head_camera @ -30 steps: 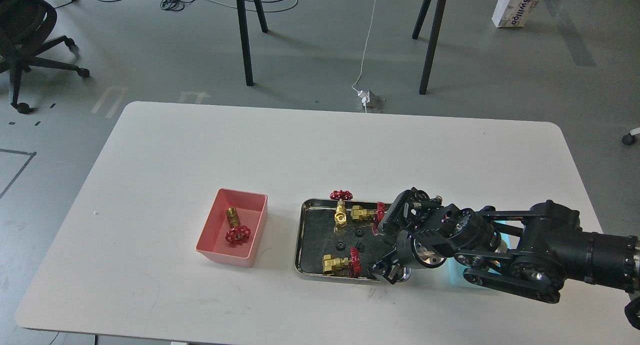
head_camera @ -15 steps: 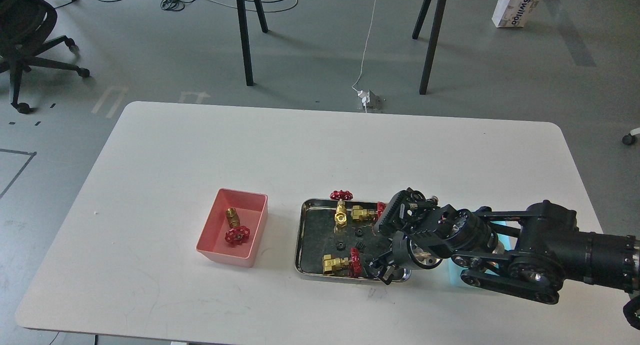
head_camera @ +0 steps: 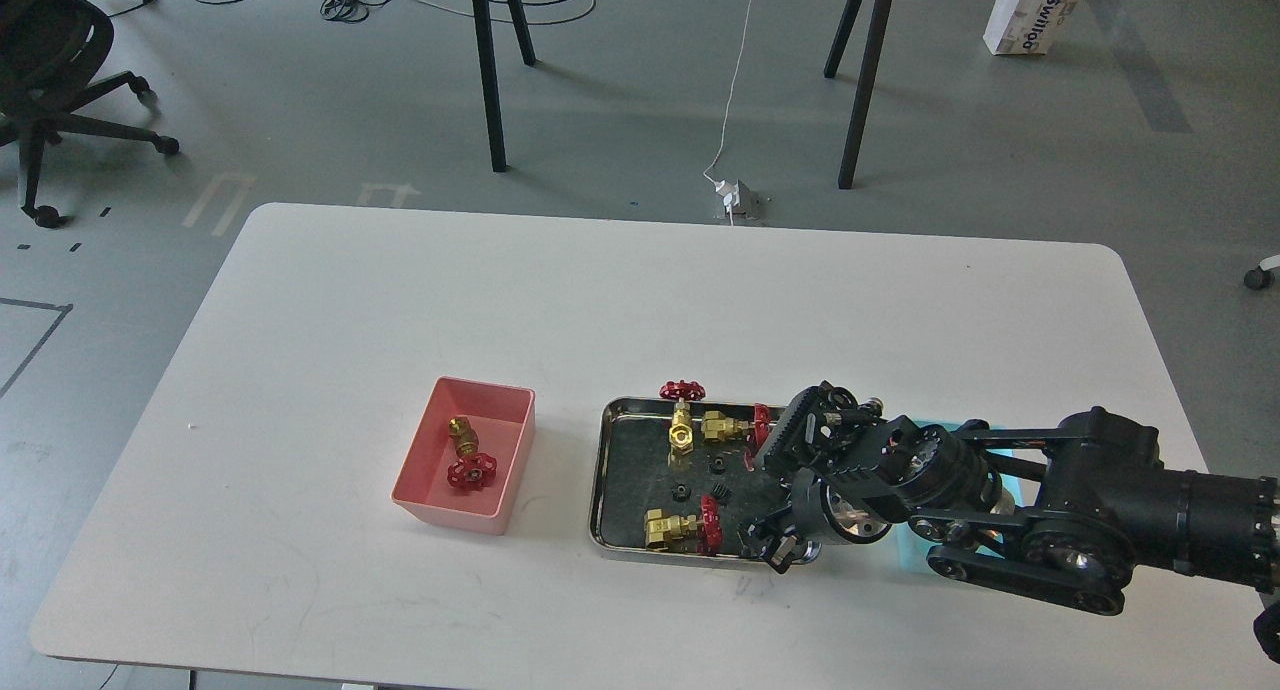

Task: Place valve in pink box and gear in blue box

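Right arm point(head_camera: 1000, 510) shifted slightly; floor bag point(head_camera: 1035, 10) reads "Swiiloo"

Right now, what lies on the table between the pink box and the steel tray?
Nothing: in the head view, the stretch of white table between the pink box and the steel tray is bare.

Even, diffuse overhead light is falling across the white table point(head_camera: 600, 300), casting only soft, faint shadows beneath the pink box point(head_camera: 466, 454). The steel tray point(head_camera: 603, 470) rim is glinting mildly. Everything is showing in sharp focus, without noticeable blur.
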Motion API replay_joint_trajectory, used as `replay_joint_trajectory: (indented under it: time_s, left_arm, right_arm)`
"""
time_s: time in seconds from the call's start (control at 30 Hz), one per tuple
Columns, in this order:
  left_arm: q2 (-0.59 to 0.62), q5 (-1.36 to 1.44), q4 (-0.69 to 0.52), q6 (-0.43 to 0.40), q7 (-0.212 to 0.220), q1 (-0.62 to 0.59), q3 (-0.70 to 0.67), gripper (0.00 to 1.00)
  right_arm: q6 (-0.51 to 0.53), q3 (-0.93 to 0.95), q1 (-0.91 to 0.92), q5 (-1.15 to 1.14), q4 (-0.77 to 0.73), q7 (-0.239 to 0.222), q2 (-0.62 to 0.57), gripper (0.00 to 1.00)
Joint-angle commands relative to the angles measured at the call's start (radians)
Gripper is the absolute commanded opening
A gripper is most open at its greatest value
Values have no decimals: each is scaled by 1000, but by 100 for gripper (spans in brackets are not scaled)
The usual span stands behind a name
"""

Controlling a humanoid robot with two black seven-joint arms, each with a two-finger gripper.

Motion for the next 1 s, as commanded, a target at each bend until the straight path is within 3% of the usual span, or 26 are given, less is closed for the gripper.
replay_joint_trajectory:
  time_s: [0.0,0.33,0.97]
  left_arm:
    - [1,-1,0,0,0,-2,0,97]
    - [2,-2,0,-1,5,-2,0,97]
    - [34,-2,0,-9,9,-2,-2,97]
  right_arm:
    - [0,1,1,0,3,-2,-4,41]
    - [0,4,6,3,58,-25,-52,31]
    - [0,3,-6,3,73,-36,-86,32]
